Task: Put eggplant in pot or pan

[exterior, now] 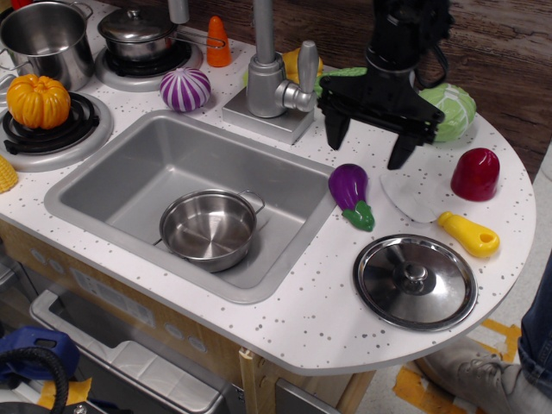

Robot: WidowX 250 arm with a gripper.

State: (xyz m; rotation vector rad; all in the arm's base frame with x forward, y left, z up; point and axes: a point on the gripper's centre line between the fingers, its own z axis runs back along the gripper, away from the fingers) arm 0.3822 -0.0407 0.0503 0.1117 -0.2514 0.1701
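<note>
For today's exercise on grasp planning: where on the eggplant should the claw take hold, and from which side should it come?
Grip the eggplant across its plump purple middle, coming straight down from above. It lies flat on the counter beside the sink, green stem end toward the lid, so its rounded sides are free. The open claw probably needs turning so its fingers straddle the short width.

counter (285, 310) | eggplant (349, 191) | lid (415, 281) | cabbage (453, 108) | knife (444, 216)

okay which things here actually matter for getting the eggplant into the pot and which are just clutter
Matter: eggplant on the counter; small steel pot in the sink; gripper, open above the counter.

Clutter: loose lid, cabbage, striped onion, pumpkin, stockpot, lidded saucepan, yellow-handled knife.
</note>
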